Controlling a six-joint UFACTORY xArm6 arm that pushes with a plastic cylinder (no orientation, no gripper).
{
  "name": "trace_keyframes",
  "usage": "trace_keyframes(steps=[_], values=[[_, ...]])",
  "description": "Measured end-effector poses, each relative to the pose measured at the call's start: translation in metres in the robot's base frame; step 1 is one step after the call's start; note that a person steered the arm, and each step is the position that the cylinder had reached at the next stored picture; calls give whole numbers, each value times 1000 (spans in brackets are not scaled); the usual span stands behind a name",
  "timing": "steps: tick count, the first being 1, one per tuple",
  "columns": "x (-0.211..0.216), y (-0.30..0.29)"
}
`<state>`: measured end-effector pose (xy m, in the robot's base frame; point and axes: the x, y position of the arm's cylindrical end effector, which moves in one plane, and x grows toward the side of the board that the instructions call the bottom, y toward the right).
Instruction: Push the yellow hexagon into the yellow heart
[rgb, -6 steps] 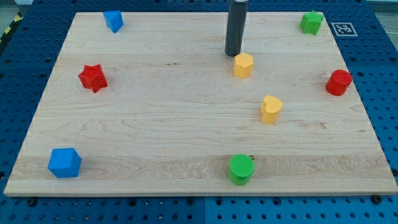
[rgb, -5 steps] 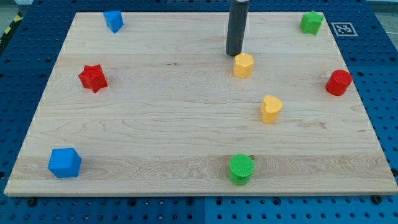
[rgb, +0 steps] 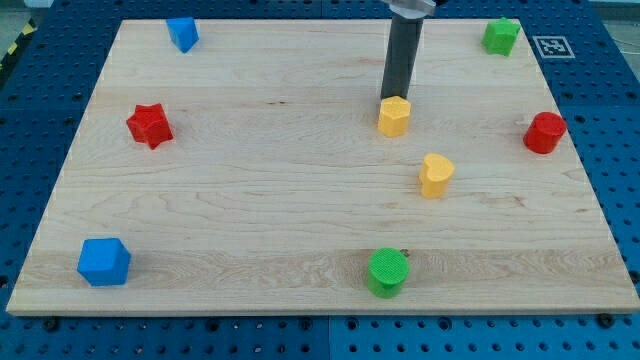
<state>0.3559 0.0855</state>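
Directly behind the yellow hexagon, my tip, a jawless tool, touches it; push down-right, centred, toward the yellow heart.

Yellow hexagon: small, upright, flat top, on worktop right of centre, nearer top edge than bottom edge. Yellow heart: small, upright, near hexagon but apart, toward bottom-right of it, about mid-height between top and bottom edges, well clear of right edge.
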Motion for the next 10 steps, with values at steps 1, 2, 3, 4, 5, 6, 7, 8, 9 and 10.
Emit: trace_keyframes(steps=[1, 2, 3, 4, 5, 6, 7, 8, 9, 10], values=[[-12, -28], [-6, -30], [12, -29], [18, -26], [20, -25], [23, -17], [7, -5], [18, -3], [29, 6], [36, 20]])
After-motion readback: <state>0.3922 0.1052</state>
